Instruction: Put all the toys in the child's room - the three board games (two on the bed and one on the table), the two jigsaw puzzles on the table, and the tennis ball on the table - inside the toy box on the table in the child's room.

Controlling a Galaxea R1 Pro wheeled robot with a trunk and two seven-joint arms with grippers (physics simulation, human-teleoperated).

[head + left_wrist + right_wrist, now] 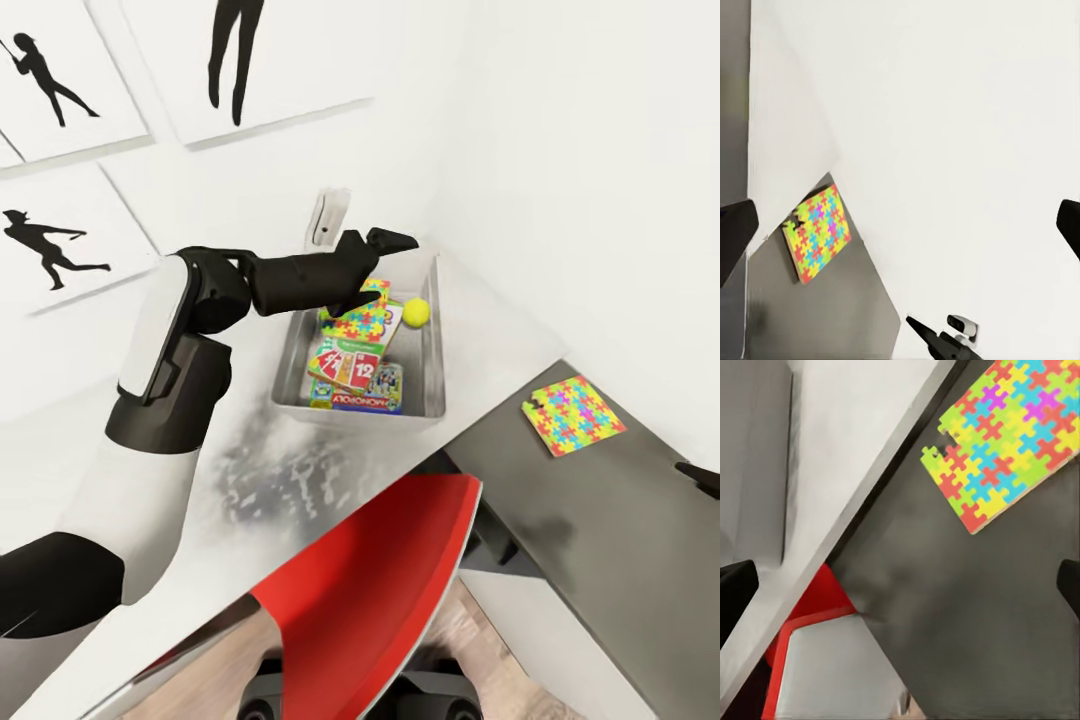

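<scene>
The pale grey toy box [432, 352] stands on the table [260, 480] in the wall corner. Inside it lie a jigsaw puzzle [362, 322], the SKIP-BO board game [345, 365], the MONOPOLY board game [352, 399] and the tennis ball [416, 312]. My left gripper [388, 243] [900, 225] hovers over the box's far end, open and empty. A second jigsaw puzzle [573, 413] [817, 232] [1009, 442] lies flat on the lower dark grey desk [610, 530]. My right gripper [700, 478] [900, 585] hangs open above that desk, near this puzzle.
A red chair [385, 580] [802, 615] is tucked at the table's front edge, between me and both desks. White walls with black baseball-player prints [60, 250] close in behind and beside the toy box. Wood floor [500, 660] shows below.
</scene>
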